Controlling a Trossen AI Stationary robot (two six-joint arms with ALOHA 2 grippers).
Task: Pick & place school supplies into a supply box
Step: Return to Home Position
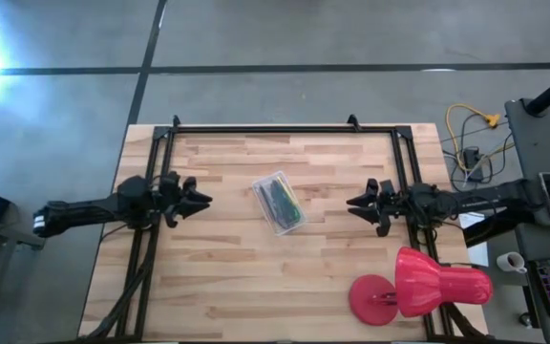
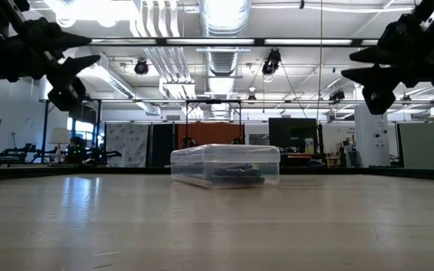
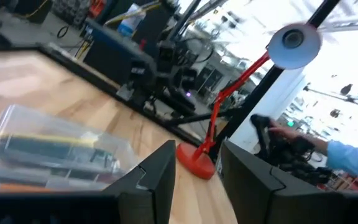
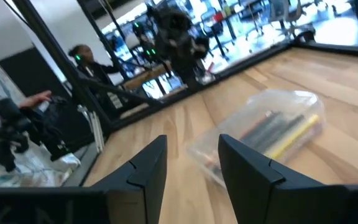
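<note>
The supply box (image 1: 278,203) is a small clear plastic container resting flat on the table's middle, its lid on. Inside I see dark pens, a yellow marker and other thin supplies; the same box shows in the low view (image 2: 225,166), left wrist view (image 3: 48,152) and right wrist view (image 4: 266,134). My left gripper (image 1: 203,200) hovers above the table to the box's left, open and empty. My right gripper (image 1: 353,204) hovers to the box's right, open and empty. Both sit high in the low view, left gripper (image 2: 77,64), right gripper (image 2: 364,71).
A big red lamp (image 1: 418,285) lies on the table's near right corner. A black metal frame (image 1: 285,127) runs along the far edge and both sides. A person's hand and sleeve (image 3: 340,152) show beyond the table. Bare wood surrounds the box.
</note>
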